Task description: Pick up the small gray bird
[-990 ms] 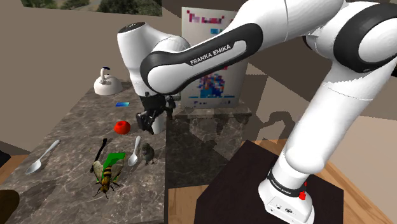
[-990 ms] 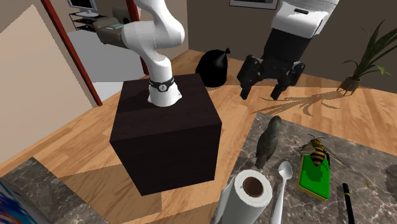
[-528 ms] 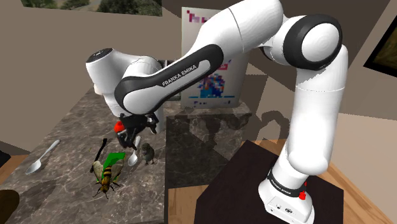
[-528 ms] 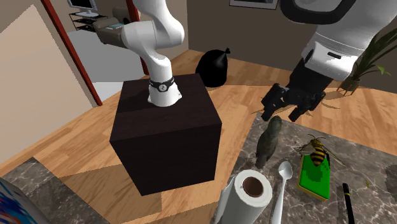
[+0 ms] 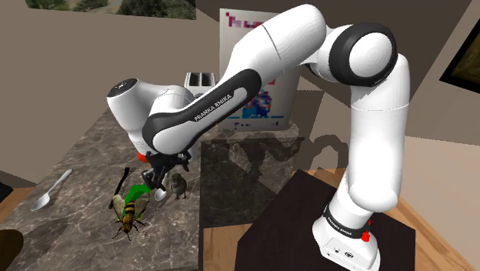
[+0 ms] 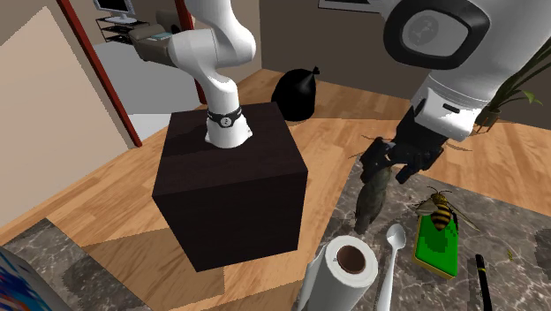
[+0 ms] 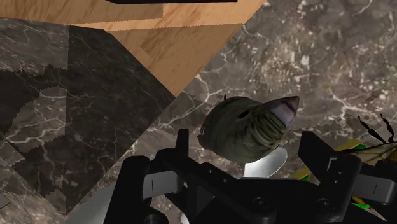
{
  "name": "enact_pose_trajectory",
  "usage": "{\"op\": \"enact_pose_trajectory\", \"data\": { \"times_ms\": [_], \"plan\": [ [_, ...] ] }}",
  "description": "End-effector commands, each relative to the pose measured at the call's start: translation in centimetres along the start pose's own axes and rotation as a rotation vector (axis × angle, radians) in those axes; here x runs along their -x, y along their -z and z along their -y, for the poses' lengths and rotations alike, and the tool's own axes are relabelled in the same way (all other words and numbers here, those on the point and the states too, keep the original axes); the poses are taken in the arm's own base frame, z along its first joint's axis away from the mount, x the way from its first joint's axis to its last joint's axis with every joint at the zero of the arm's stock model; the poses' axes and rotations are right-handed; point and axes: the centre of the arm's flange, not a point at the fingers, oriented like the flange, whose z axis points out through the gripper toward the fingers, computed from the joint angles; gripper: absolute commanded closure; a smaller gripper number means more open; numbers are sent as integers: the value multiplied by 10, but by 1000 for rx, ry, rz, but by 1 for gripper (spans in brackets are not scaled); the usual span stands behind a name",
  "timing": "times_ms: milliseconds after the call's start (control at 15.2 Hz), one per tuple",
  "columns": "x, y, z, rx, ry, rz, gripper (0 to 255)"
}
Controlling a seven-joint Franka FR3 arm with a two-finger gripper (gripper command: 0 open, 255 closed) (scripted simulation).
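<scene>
Step in hand: approach. The black two-finger gripper (image 7: 248,147) hovers, fingers apart, over the small grey-green bird (image 7: 245,124) (standing near the edge of the dark marbled counter (image 7: 331,57), untouched). Next move: descend, then close on its body.

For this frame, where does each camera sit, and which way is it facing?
Shoulder view: beside and slightly behind the stand, looking down over the counter; the whole arm and gripper show.
Second exterior view: across the counter, facing back toward the stand; arm base and forearm show, with the paper roll nearest.
Wrist view: on the hand, looking down between open fingers at the bird.
Shared: both exterior views show the bird, the bee toy and the stand.
</scene>
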Motion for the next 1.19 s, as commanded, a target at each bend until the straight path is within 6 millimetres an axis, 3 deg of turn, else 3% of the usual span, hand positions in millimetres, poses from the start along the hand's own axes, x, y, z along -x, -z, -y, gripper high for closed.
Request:
{"op": "enact_pose_trajectory", "data": {
  "times_ms": [0, 66, 660, 1122],
  "plan": [
    [0, -3, 1, 0, 0, 0, 0],
    [0, -4, 1, 0, 0, -1, 255],
    [0, -3, 1, 0, 0, 0, 255],
    [1, 33, -7, 0, 0, 0, 255]
  ]
}}
